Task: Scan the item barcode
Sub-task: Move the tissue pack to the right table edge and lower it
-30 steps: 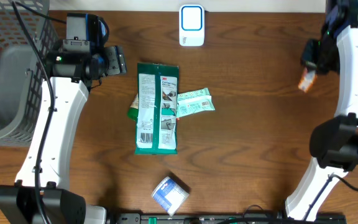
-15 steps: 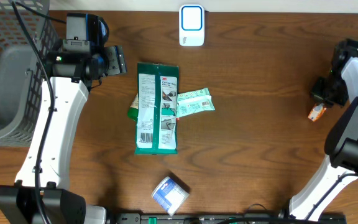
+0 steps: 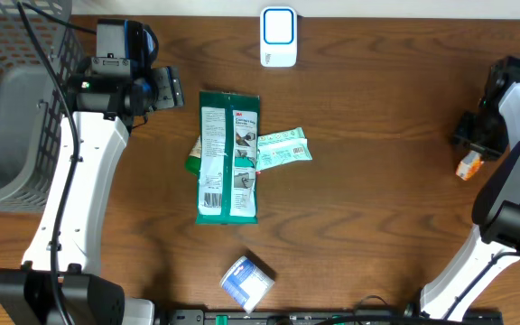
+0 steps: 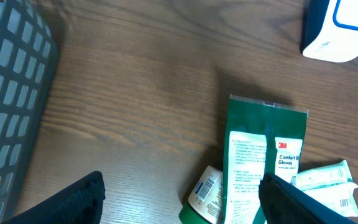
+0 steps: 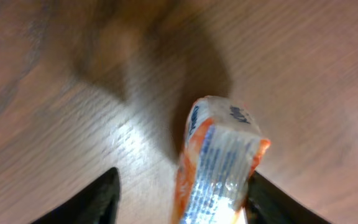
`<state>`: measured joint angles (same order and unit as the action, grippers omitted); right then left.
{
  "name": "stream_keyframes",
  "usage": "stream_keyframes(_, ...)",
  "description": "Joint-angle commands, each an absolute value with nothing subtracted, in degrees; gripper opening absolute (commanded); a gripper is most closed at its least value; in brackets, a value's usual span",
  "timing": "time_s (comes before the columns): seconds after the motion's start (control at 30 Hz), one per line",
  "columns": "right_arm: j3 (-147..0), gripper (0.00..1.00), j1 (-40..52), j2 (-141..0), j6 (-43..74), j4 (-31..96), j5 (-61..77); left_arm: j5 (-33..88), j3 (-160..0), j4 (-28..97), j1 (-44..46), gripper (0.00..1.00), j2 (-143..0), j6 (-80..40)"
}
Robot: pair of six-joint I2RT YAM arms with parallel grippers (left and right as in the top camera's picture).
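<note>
Loosely, orange packet (image 5: 219,158) stands between spread fingers (image 5: 101,196) of right gripper (image 5: 184,182).

The overhead camera looks straight down on the table (image 3: 377,226) from far enough off to take in both arms, the basket (image 3: 7,117) at the left edge and the scanner (image 3: 278,38) at the far edge. The left wrist camera hangs above the table's far-left part, tilted down past the left pincer (image 4: 179,205), whose dark fingers (image 4: 61,199) fill the view's lower corners. It shares the basket wall, the scanner and the green packet (image 3: 228,158) with the overhead view. The right wrist camera sits very close to the wood near the right edge, facing an orange-and-white packet (image 5: 219,168) that shows only small from overhead.
</note>
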<state>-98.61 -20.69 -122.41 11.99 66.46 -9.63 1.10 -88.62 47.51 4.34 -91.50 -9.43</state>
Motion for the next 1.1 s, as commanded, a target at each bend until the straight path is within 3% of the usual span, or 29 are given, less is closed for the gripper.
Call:
stream_keyframes(0.0, -105.2, 0.67, -20.6, -120.3, 11.4, 69.0, -6.7, 0.4, -89.5, 47.5, 4.5, 0.8, -91.6, -10.1)
stream_keyframes(0.27, -115.2, 0.89, -20.6, -119.9, 10.6, 81.4, -4.8, 0.4, -89.5, 47.5, 4.5, 0.8, -91.6, -10.1)
stream_keyframes(0.47, -111.5, 0.85, -20.6, -119.9, 10.5, 80.7, -5.9, 0.4, -89.5, 47.5, 4.5, 0.8, -91.6, -10.1)
stream_keyframes(0.53, -108.3, 0.75, -20.7, -119.9, 9.1, 77.8, -5.9, 0.4, -89.5, 47.5, 4.5, 0.81, -91.6, -10.1)
stream_keyframes(0.57, -106.1, 0.59, -20.7, -119.9, 8.4, 75.1, -5.9, 0.4, -89.5, 47.5, 4.5, 0.8, -91.6, -10.1)
stream_keyframes(0.6, -104.0, 0.27, -20.7, -119.9, 8.0, 72.6, -5.9, 0.4, -89.5, 47.5, 4.5, 0.8, -91.6, -10.1)
stream_keyframes(0.63, -102.1, 0.01, -20.7, -119.9, 8.0, 70.4, -5.9, 0.4, -89.5, 47.5, 4.5, 0.8, -91.6, -10.1)
stream_keyframes(0.8, -98.1, 0.01, -20.7, -119.9, 7.1, 64.9, -6.0, 0.4, -89.5, 47.5, 4.5, 0.8, -91.6, -10.1)
stream_keyframes(0.83, -98.2, 0.16, -20.7, -119.9, 6.9, 64.6, -6.0, 0.4, -89.5, 47.5, 4.5, 0.8, -91.6, -10.1)
stream_keyframes(0.87, -98.3, 0.62, -20.8, -119.9, 7.0, 64.2, -6.0, 0.4, -89.5, 47.5, 4.5, 0.8, -91.6, -10.1)
stream_keyframes(0.9, -98.3, 0.8, -20.8, -119.9, 7.0, 63.9, -5.9, 0.4, -89.5, 47.5, 4.5, 0.8, -91.6, -10.1)
stream_keyframes(0.97, -98.3, 0.91, -20.8, -119.9, 6.9, 63.9, -3.8, 0.4, -89.5, 47.5, 4.5, 0.8, -91.6, -10.1)
stream_keyframes(1.07, -98.3, 0.92, -20.8, -119.9, 5.7, 64.1, 4.9, 0.4, -89.5, 47.5, 4.5, 0.8, -91.6, -10.1)
